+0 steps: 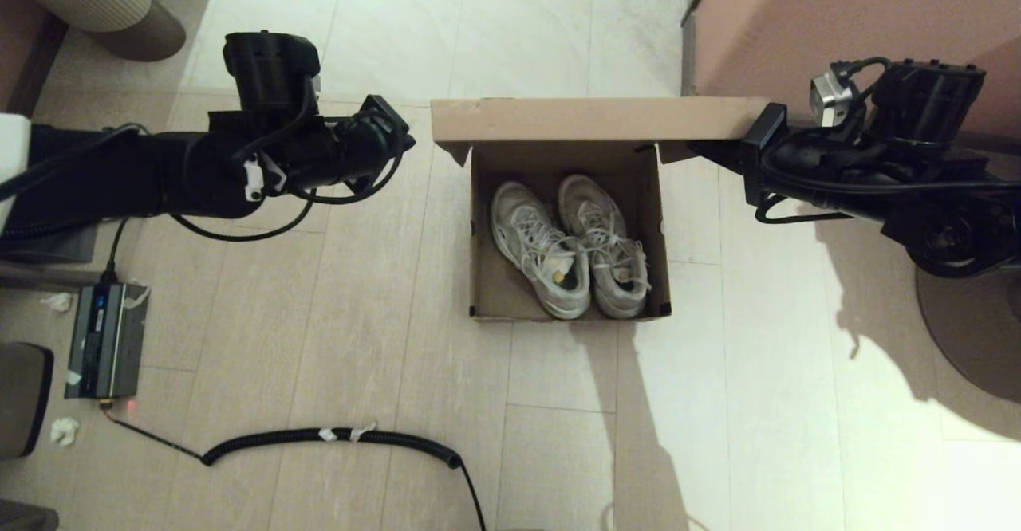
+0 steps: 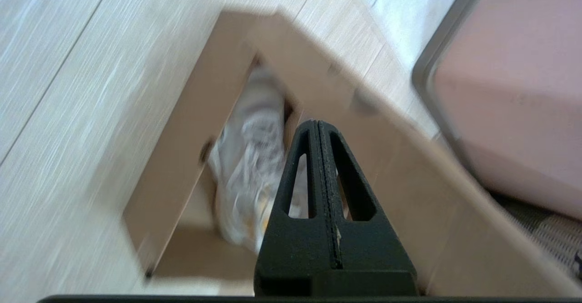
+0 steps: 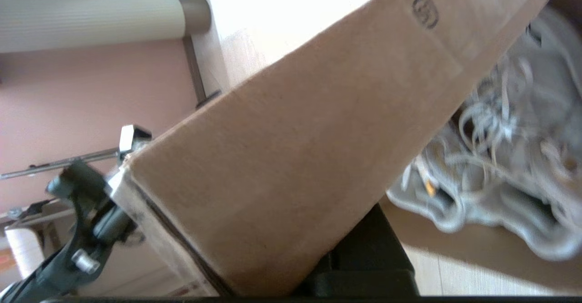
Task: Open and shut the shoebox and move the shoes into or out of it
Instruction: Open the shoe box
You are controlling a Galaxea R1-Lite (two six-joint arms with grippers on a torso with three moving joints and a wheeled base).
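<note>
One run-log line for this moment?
shoebox: lid up | shoes: both inside | right pincer: shut on lid | left pincer: shut, empty, beside box

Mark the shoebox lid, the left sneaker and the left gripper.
shoebox lid (image 1: 590, 119), head view, middle of the raised flap.
left sneaker (image 1: 536, 245), head view, laces.
left gripper (image 2: 318, 125), left wrist view, tips of the fingers.

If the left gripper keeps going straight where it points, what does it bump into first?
Probably the raised lid of the shoebox: the shut left gripper points at it, though depth is unclear.
</note>
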